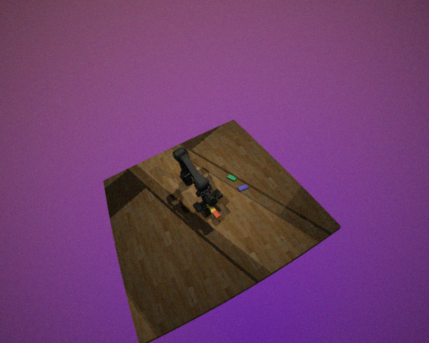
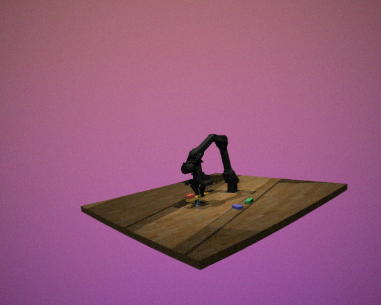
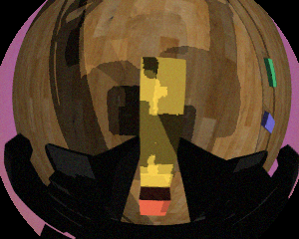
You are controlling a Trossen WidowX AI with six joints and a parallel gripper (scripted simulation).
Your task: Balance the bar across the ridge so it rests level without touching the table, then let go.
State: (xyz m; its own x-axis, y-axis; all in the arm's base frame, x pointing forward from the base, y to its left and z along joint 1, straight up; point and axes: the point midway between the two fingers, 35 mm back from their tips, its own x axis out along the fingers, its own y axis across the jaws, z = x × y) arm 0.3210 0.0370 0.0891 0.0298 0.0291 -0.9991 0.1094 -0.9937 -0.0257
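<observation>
The yellow bar carries a red block at its far end. My gripper is shut on the bar, with one finger on each side of it. The small blue-grey ridge stands on the table under the bar, close below the fingers. The bar is above the table and looks about level in the exterior view. Whether its underside touches the ridge top cannot be told. The ridge is hidden in the wrist view.
A green block and a blue block lie on the wooden table, off to one side of the bar. Dark bands of shadow cross the table.
</observation>
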